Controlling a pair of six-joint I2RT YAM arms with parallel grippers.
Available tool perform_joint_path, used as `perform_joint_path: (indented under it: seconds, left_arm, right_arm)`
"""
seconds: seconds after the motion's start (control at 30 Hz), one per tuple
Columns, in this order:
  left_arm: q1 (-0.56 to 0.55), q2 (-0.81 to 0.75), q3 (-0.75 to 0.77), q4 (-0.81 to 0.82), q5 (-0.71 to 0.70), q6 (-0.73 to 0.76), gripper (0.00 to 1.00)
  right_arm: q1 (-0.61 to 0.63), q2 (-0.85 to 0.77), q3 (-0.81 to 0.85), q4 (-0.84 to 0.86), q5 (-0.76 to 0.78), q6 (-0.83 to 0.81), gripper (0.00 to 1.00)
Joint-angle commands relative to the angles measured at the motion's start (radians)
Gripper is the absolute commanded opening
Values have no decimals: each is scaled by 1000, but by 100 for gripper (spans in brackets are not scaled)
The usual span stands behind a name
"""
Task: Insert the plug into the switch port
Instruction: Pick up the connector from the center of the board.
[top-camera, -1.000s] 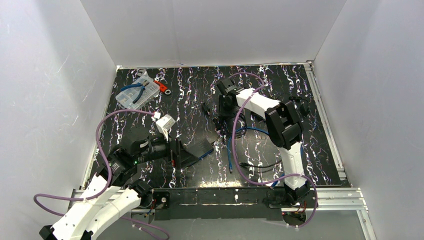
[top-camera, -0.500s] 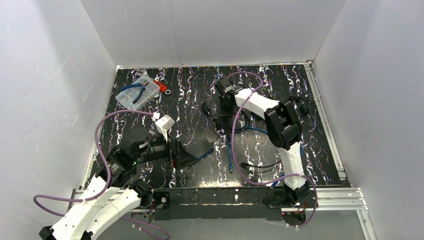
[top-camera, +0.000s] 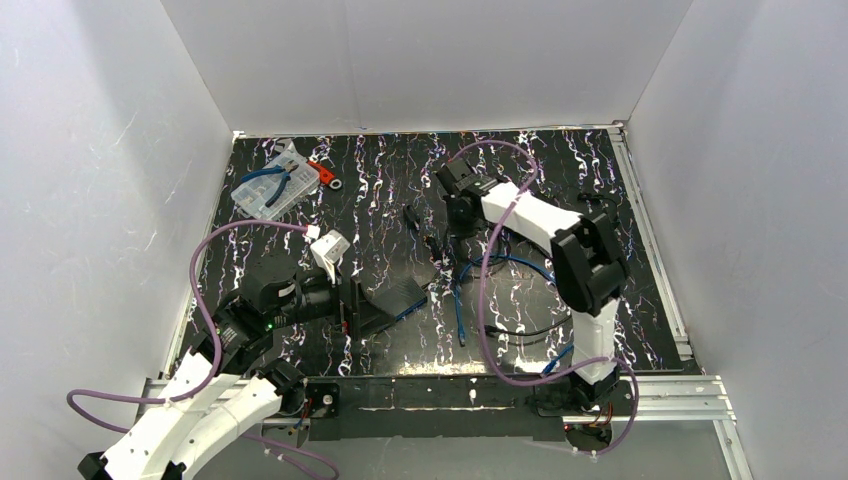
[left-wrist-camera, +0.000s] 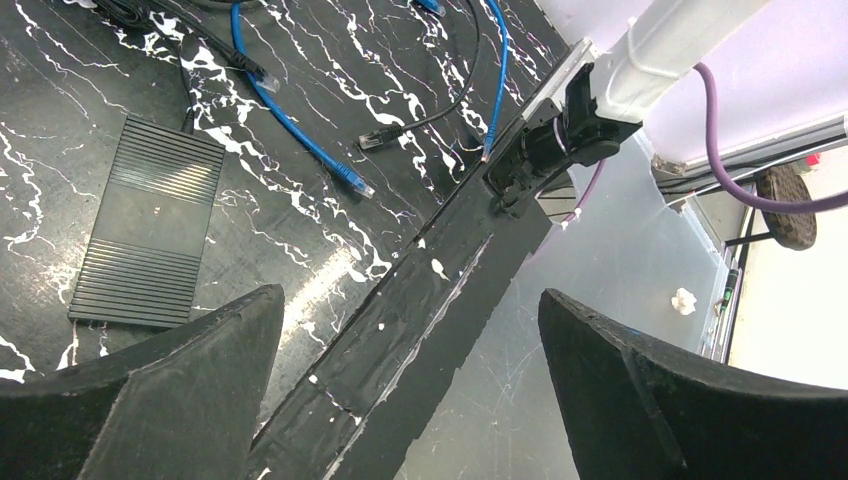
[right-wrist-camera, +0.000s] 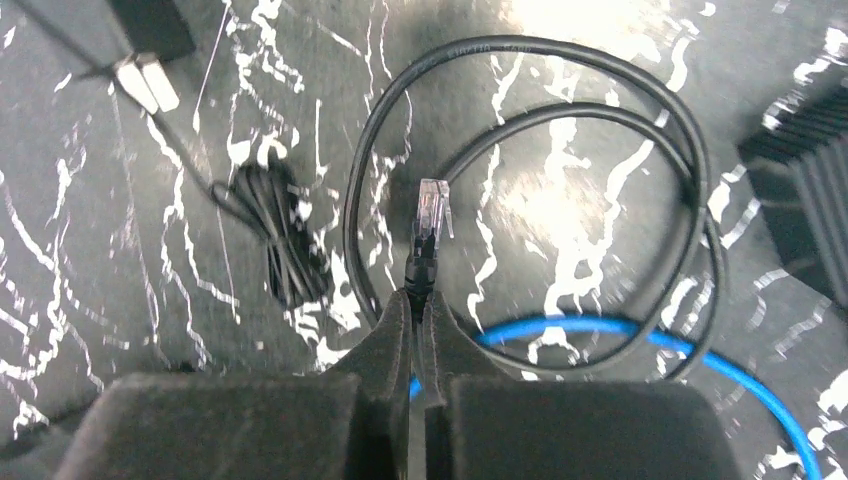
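Note:
The clear-tipped plug (right-wrist-camera: 433, 205) on a black cable (right-wrist-camera: 600, 115) sticks out just past my right gripper (right-wrist-camera: 418, 298), which is shut on the black boot behind it. From above, that gripper (top-camera: 450, 228) hangs over the middle of the mat. The switch, a flat black ribbed box (top-camera: 395, 295), lies left of it; the corner (right-wrist-camera: 800, 190) of another ribbed box shows at the right of the right wrist view. Its ports are not visible. My left gripper (left-wrist-camera: 410, 300) is open and empty by the near rail, with the switch (left-wrist-camera: 150, 235) to its right.
A blue cable (top-camera: 458, 310) and loops of black cable lie between the switch and the right arm. A power adapter (right-wrist-camera: 110, 25) and a coiled cord bundle (right-wrist-camera: 280, 240) sit near the plug. A clear parts box with pliers (top-camera: 272, 182) stands at the back left.
My right gripper has shut on the plug's boot, and the right arm's elbow has swung right. The left arm has not moved.

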Motion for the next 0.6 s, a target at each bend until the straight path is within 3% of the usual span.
perform_joint_path:
  seconds: [0.0,0.3,0.57]
  left_arm:
    - [-4,4,39,-17,-14,14,98]
    - [-2,19,51,-1,-24,3,98]
    - [-3,46,76,28,10,-12,98]
  right_arm:
    - [13,-191,-91,44,13,-66,1]
    - [49,-470,-281,98,-109,-265,1]
    - [139,-765,-439,141,-367,-453,1]
